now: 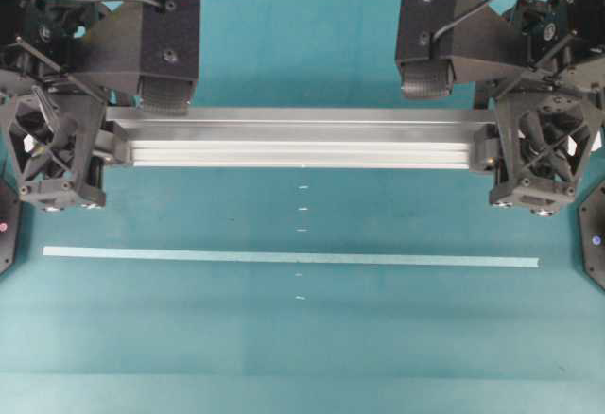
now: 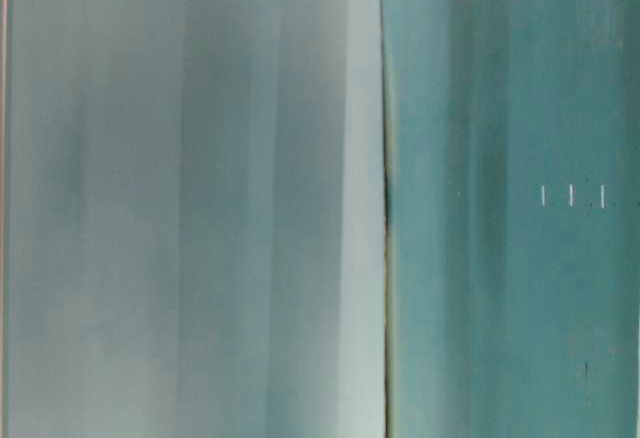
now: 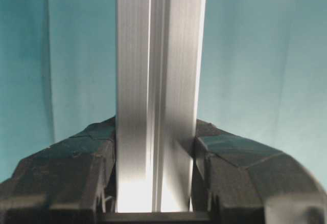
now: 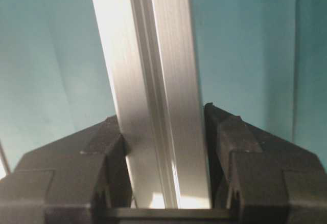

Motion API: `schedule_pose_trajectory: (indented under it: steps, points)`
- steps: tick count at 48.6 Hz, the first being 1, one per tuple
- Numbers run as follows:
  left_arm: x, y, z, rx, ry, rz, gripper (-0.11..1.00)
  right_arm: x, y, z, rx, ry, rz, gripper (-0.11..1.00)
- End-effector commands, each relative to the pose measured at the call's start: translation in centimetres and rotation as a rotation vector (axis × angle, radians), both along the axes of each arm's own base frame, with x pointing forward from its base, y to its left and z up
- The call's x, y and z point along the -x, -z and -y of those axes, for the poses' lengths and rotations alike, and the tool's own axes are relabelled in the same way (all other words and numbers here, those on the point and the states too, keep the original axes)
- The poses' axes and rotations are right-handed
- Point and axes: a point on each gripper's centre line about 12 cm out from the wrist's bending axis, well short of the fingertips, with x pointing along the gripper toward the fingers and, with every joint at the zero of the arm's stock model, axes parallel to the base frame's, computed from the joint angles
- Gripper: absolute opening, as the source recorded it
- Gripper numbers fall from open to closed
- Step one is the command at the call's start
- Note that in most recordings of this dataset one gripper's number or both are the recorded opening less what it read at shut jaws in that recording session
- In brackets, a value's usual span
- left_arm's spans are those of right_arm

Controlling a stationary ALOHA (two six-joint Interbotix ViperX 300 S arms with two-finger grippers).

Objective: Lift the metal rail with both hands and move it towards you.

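Overhead view: left claw [image 1: 112, 142] and right claw [image 1: 489, 142] each clamp an end of the metal rail [image 1: 301, 140] above the teal desk [image 1: 302, 348]

A: Both ends of the metal rail [image 1: 301, 138] sit hidden inside the left hand [image 1: 104, 145] and right hand [image 1: 492, 140] overhead.

B: The wrist views cut its far length off at the top edge. The table-level view is a blur; the short white marks [image 2: 571, 196] are too small to read.
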Motion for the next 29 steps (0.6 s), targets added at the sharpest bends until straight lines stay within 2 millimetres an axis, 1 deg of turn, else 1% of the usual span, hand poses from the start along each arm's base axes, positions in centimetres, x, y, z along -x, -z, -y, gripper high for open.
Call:
schedule_pose_trajectory:
  steps: [1, 22, 26, 29]
  points:
    - [-0.3, -1.8, 0.1, 0.007, -0.023, 0.079, 0.28, -0.5, -1.0, 0.1, -0.018, 0.048, 0.048, 0.41]
    - [-0.3, -1.7, 0.1, 0.007, -0.023, 0.075, 0.28, -0.5, -0.8, 0.1, -0.016, 0.049, 0.043, 0.41]
    - [-0.3, -1.1, 0.1, 0.008, -0.025, 0.055, 0.28, -0.5, 0.0, 0.2, -0.016, 0.047, 0.02, 0.41]
    - [-0.3, 0.3, 0.1, 0.012, -0.031, 0.008, 0.28, -0.5, 1.2, 0.2, -0.014, 0.049, -0.012, 0.41]
